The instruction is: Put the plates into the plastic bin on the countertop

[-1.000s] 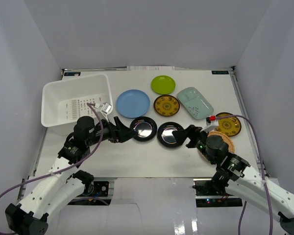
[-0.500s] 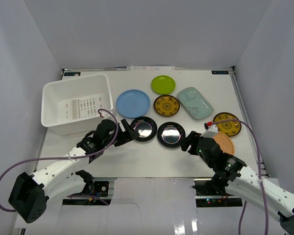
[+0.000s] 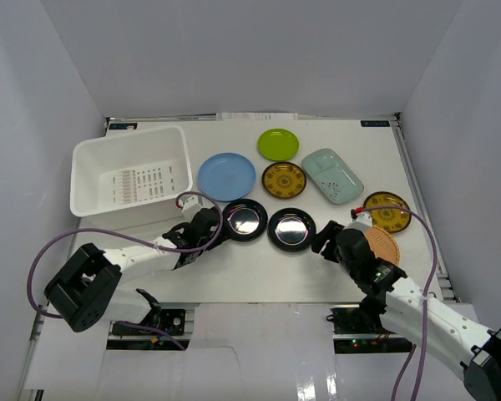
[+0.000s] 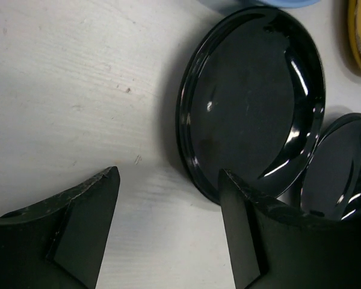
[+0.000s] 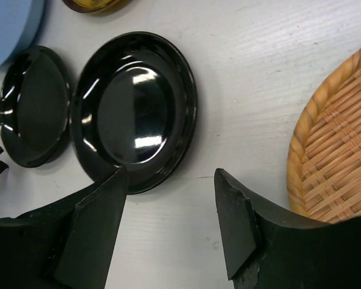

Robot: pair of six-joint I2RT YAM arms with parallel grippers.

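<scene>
Two glossy black plates lie side by side on the countertop (image 3: 259, 269), one on the left (image 3: 244, 220) and one on the right (image 3: 290, 230). My left gripper (image 3: 215, 230) is low at the left plate's (image 4: 253, 102) near-left rim, open. Its right finger (image 4: 246, 235) overlaps that rim, and bare table shows between the jaws (image 4: 168, 174). My right gripper (image 3: 322, 241) is open beside the right black plate (image 5: 135, 108), its left finger (image 5: 96, 223) over the rim. The white plastic bin (image 3: 92, 167) stands at the far left with nothing in it.
Behind the black plates lie a blue plate (image 3: 226, 176), a lime green one (image 3: 278, 144), a gold-and-black one (image 3: 284, 180) and a mint oblong dish (image 3: 332, 175). Another gold-and-black plate (image 3: 387, 210) and a tan woven plate (image 3: 380, 246) sit right of my right gripper.
Both arms have dropped low and reached in, each to its own black plate's outer rim. The jaws of both grippers have narrowed somewhat.
</scene>
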